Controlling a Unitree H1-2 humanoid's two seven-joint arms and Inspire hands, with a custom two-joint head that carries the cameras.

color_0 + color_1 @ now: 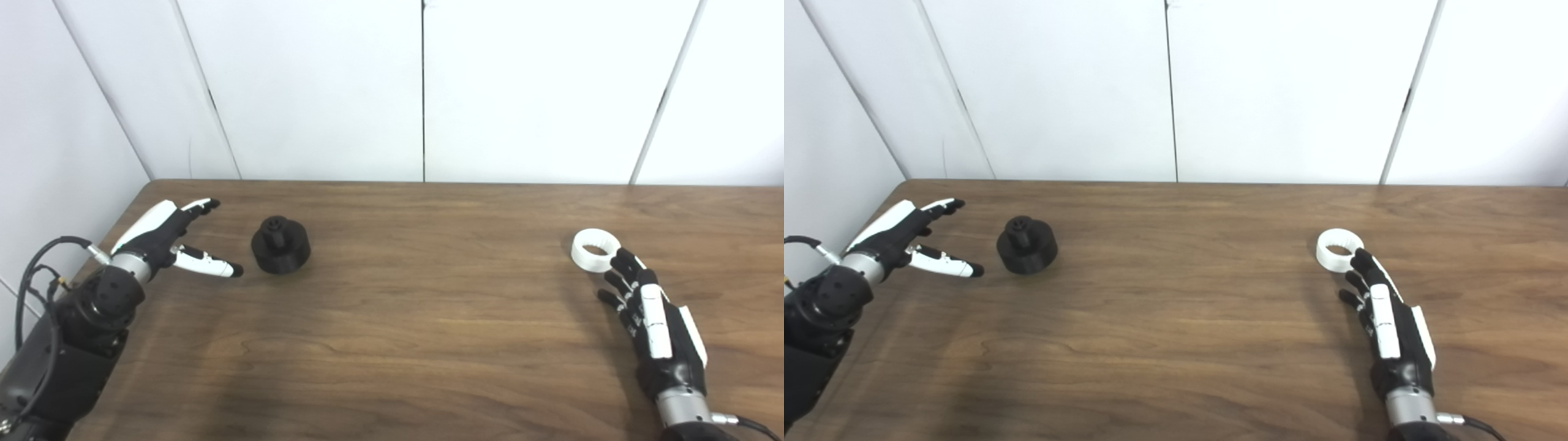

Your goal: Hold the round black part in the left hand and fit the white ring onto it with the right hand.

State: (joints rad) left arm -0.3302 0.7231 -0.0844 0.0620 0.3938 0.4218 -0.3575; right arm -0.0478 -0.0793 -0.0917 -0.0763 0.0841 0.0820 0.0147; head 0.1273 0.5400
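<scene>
Wooden table (429, 343), white panelled wall (318, 92)

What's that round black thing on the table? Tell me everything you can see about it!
The round black part is a short, fat cylinder with a smaller knob standing up from the middle of its top. It looks like matte plastic, all black. It sits upright on the wooden table, toward the left side. Nothing holds it: the open left hand is just beside it, thumb pointing at it but with a gap between. The white ring lies far off on the right.
</scene>
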